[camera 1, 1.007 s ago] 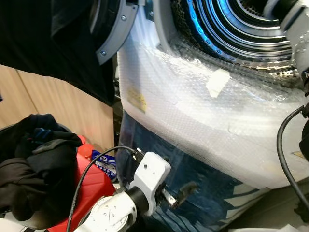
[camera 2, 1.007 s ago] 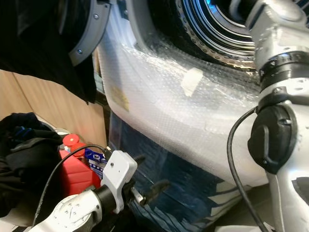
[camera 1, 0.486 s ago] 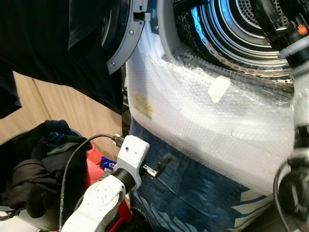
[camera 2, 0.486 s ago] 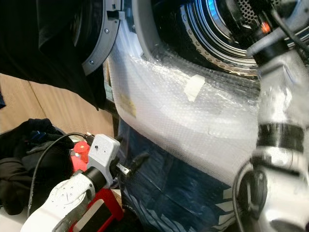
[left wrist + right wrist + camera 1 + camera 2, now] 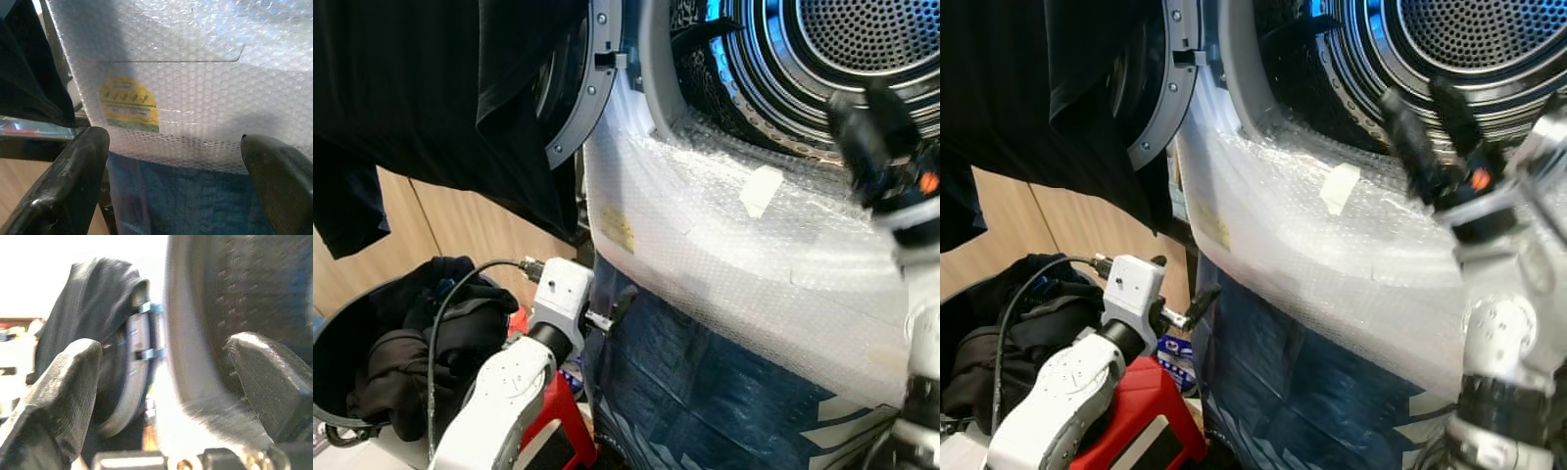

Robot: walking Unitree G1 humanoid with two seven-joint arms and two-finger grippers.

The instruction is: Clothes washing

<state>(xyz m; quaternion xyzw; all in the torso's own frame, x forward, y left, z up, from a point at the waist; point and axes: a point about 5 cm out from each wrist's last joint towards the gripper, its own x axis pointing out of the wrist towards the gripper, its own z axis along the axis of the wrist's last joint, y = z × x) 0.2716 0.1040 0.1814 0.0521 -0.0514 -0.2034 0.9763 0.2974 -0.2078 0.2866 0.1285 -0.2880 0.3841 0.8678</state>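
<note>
Fingers spread wide and empty, right gripper (image 5: pixel 1425 108) hangs before the washing machine drum (image 5: pixel 1489 39).

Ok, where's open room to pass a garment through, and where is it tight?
Open: the drum mouth, bordered by the grey door seal and the bubble-wrapped front; the right gripper hangs before it, jaws apart. Tight: the left gripper sits close between that front, the red container and the basket full of dark clothes.
</note>
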